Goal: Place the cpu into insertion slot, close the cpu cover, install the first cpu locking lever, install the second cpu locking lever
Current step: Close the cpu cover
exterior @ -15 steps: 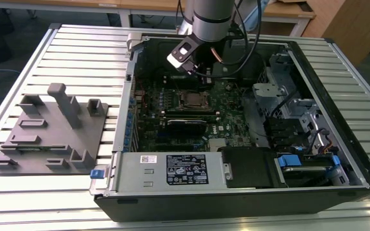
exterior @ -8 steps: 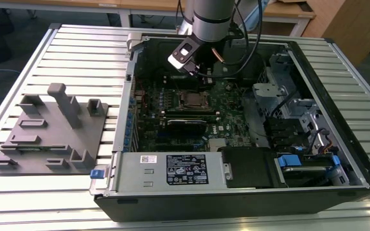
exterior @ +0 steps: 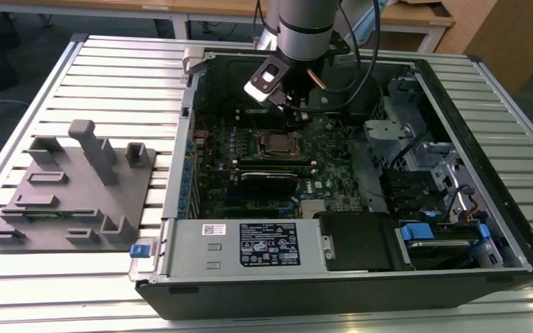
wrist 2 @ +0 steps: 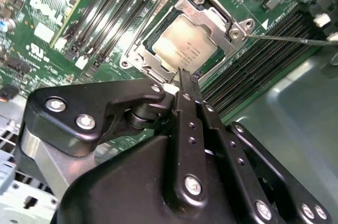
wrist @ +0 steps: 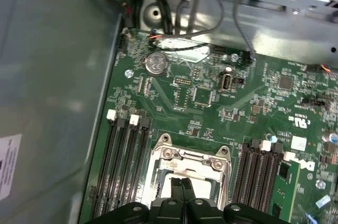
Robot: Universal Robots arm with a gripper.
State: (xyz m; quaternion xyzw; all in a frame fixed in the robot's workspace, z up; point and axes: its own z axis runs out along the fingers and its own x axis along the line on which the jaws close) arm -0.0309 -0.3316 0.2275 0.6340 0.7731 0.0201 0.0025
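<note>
1. Slim black fingers (wrist 2: 186, 89) pressed together, nothing btwn them, tips just over the edge of the thin square silvery metal cpu cover (wrist 2: 211, 15).
2. Exterior view's left: grey moulded plastic fixture (exterior: 72, 187) on slatted metal worktop (exterior: 26, 291).
3. Centre: pale silvery-beige square cpu (wrist 2: 185, 44) sits in silver-rimmed insertion slot (exterior: 274, 143) on green motherboard (exterior: 332, 156), cover flat over it.
4. Thin steel lever rod (wrist 2: 285, 38) juts from socket corner.

The cpu (wrist 2: 185, 44) has a pale, matt metal top, framed by the cpu cover (wrist 2: 211, 11) of brighter, shinier silvery metal. The gripper (wrist 2: 185, 76) is matt black, studded with glossy metal screw heads. The motherboard (wrist: 174, 113) is green with a lacquered sheen. The case wall (wrist: 53, 76) is smooth, dull grey sheet metal. The bench (exterior: 109, 62) is ribbed pale metal, and the fixture (exterior: 72, 187) on it looks like matt grey plastic.
</note>
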